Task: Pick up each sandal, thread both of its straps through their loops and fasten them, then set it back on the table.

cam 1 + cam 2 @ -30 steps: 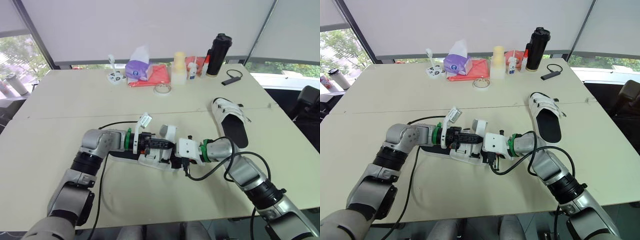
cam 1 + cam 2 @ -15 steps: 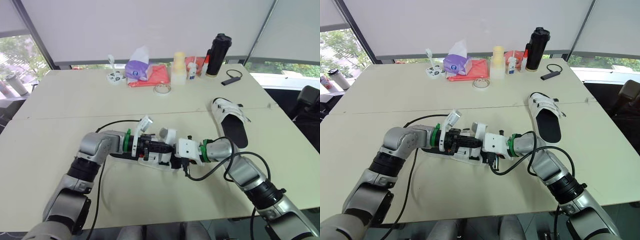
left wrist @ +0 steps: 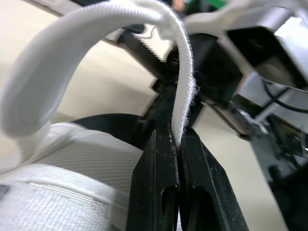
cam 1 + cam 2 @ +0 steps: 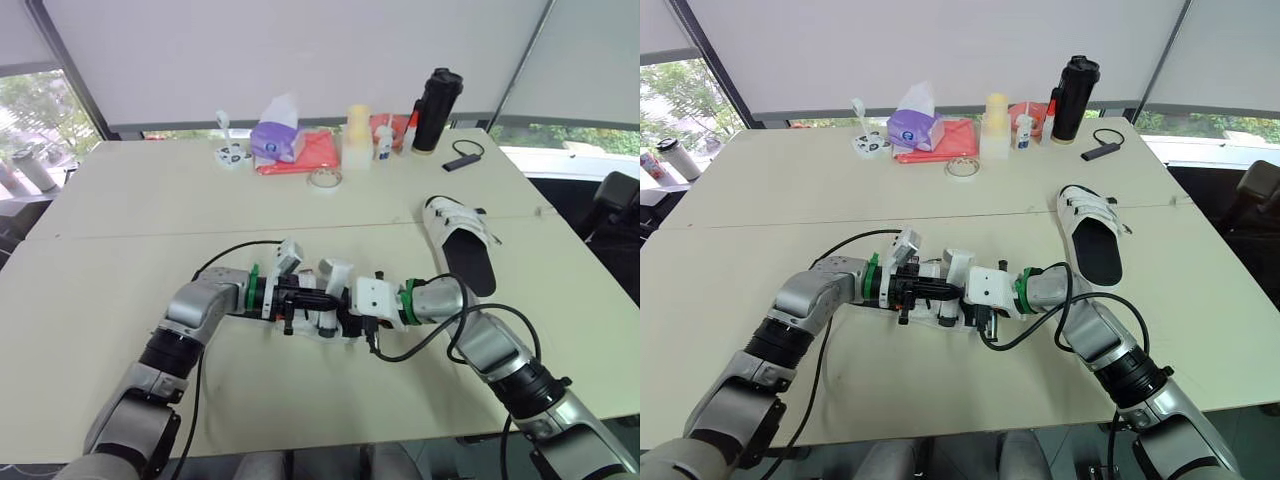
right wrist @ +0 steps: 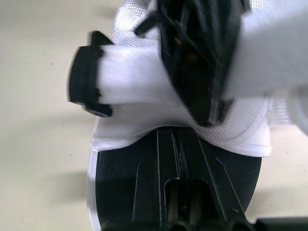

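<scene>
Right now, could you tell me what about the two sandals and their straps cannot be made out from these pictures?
Near sandal, eye views: the left gripper and right gripper cover it, so its loops, and whether the strap is threaded, are hidden.
Strap, left wrist view: its end vanishes between the left gripper's shut fingers.
Far sandal, eye views: too small to tell whether its straps are fastened.

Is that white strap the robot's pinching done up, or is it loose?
Loose. The strap arches free above the sandal, and its end is pinched between the shut fingers of the left gripper, not pressed down.
</scene>
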